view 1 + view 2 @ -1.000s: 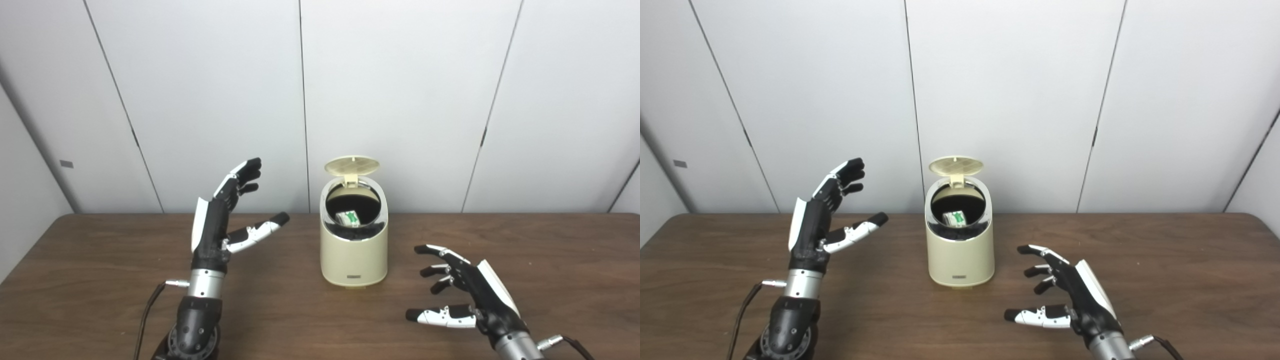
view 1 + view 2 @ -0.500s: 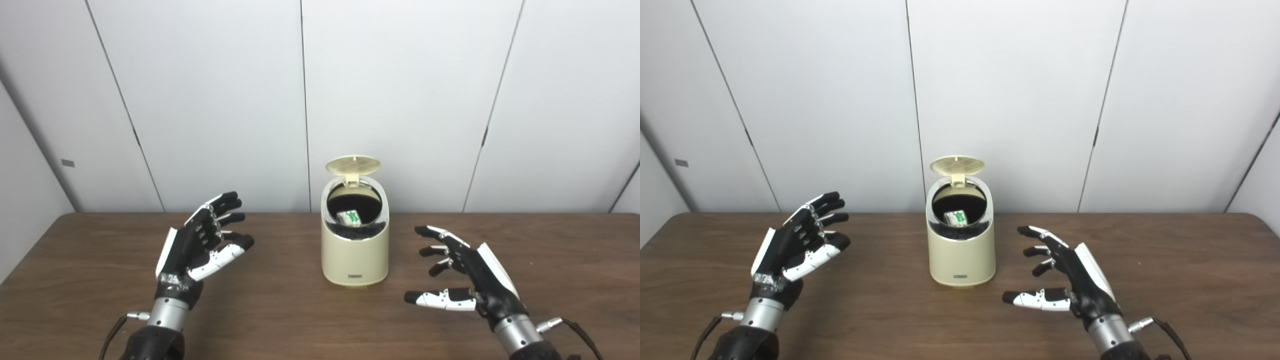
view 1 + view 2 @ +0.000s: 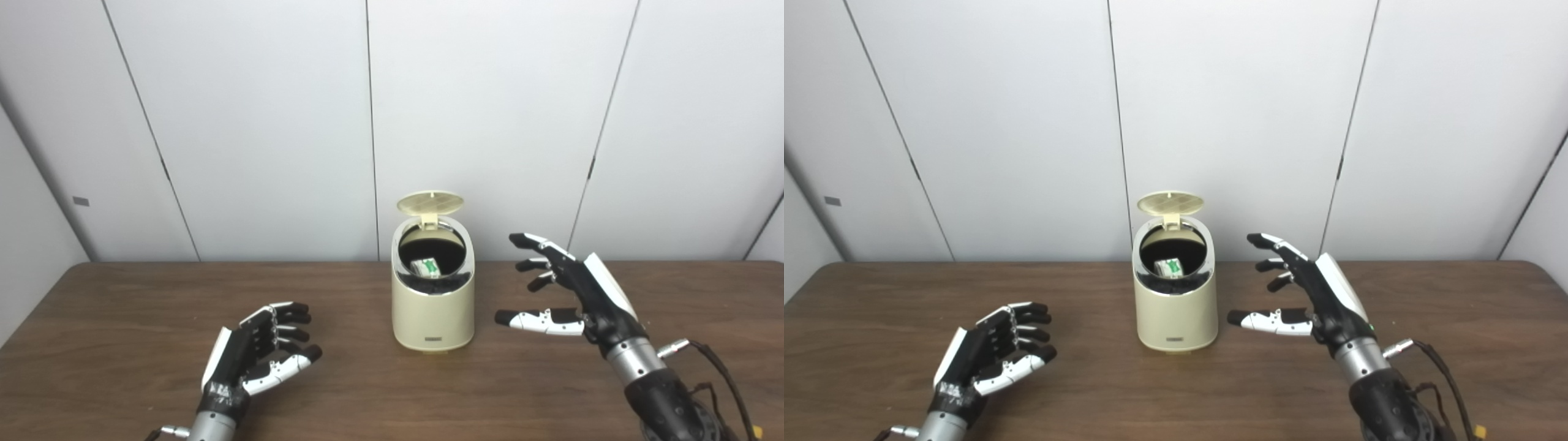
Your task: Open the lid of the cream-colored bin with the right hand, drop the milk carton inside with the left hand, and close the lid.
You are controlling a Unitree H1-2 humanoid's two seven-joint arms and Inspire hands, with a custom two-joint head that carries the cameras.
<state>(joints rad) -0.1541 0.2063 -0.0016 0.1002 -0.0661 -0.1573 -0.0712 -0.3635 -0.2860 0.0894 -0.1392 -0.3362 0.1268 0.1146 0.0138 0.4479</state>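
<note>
Lying inside the lid-up bin point(image 3: 433, 312), the milk carton point(image 3: 426, 266) shows unreadable green print; both hands' fingers point(image 3: 539, 245) spread empty.

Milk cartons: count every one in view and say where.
1. The milk carton lies inside the open cream-colored bin; the dark interior could hide others.

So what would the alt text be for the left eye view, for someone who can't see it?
A cream-colored bin stands on a brown table with its lid flipped up and a milk carton inside. An open robot hand hovers on each side, the left low, the right raised beside the bin.
</note>
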